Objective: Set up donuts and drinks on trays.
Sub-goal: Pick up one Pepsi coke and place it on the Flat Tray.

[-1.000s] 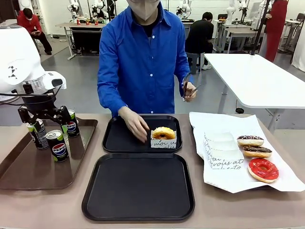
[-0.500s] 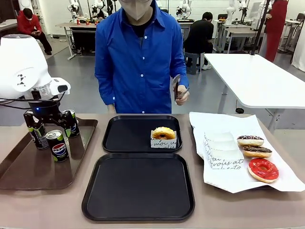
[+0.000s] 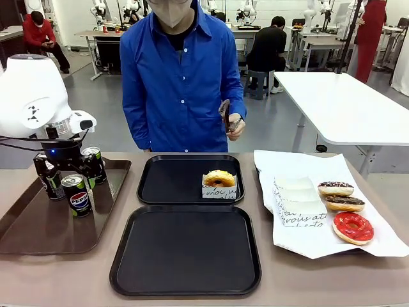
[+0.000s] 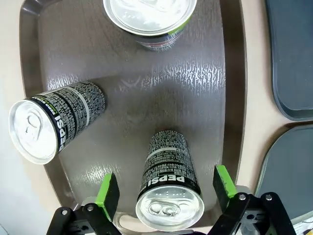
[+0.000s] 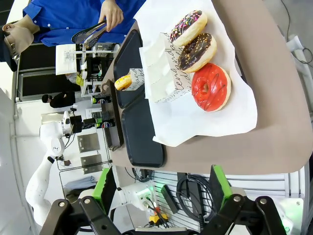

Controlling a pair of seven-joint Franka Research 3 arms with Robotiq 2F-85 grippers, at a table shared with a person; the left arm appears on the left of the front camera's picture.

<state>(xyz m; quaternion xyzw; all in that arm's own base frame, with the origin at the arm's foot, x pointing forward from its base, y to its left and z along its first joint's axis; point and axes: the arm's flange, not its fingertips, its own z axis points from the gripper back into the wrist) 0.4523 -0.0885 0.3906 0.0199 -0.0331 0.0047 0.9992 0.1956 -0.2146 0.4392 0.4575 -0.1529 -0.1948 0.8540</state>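
Note:
My left gripper [image 3: 66, 167] [image 4: 165, 190] hangs open over the brown tray [image 3: 38, 224], its green pads [image 4: 108, 195] on either side of an upright Pepsi can [image 4: 168, 188] [image 3: 78, 194] without touching it. Two more cans [image 3: 96, 164] [image 3: 51, 182] stand close by. A glazed donut in a white box [image 3: 219, 180] sits in the far black tray [image 3: 166, 182]; the near black tray [image 3: 185, 249] is bare. My right gripper [image 5: 164, 196] is open and holds nothing, well back from the table.
On white paper [image 3: 313, 240] at the right lie two chocolate donuts [image 3: 335, 188] [image 3: 344, 203], a red-iced donut [image 3: 353, 228] and folded white boxes [image 3: 295, 201]. The person stands behind the far tray, holding tongs [image 3: 225, 112] at chest height.
The person drew the hand out of the far tray, stood up and moved the tongs closer to the body. My left gripper came down a little around the front can.

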